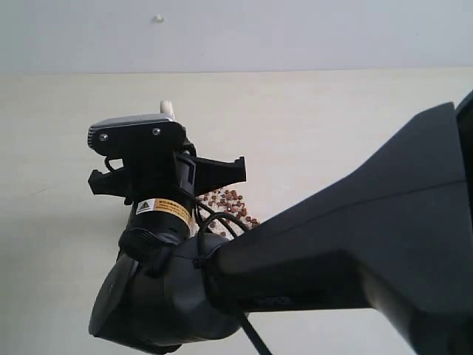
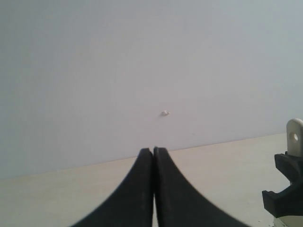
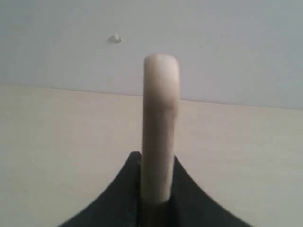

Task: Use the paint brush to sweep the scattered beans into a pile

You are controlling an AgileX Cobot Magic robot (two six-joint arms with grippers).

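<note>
Gripping the paint brush [image 3: 161,113] by its pale handle in the right pincer [image 3: 156,157], jaws pressing on both sides, handle end standing up above them. Pressing the tips of the left pincer [image 2: 153,152] together, empty, over the table [image 1: 355,118]. Lying on the table just behind the right arm [image 1: 355,244]: the beans [image 1: 230,203], clustering, near side hiding under the arm. Stretching pale and open to left, right and back as far as the wall [image 1: 295,33]. Hiding the bristle end wholly behind pincer and arm. Blurring single beans beyond counting.
</note>
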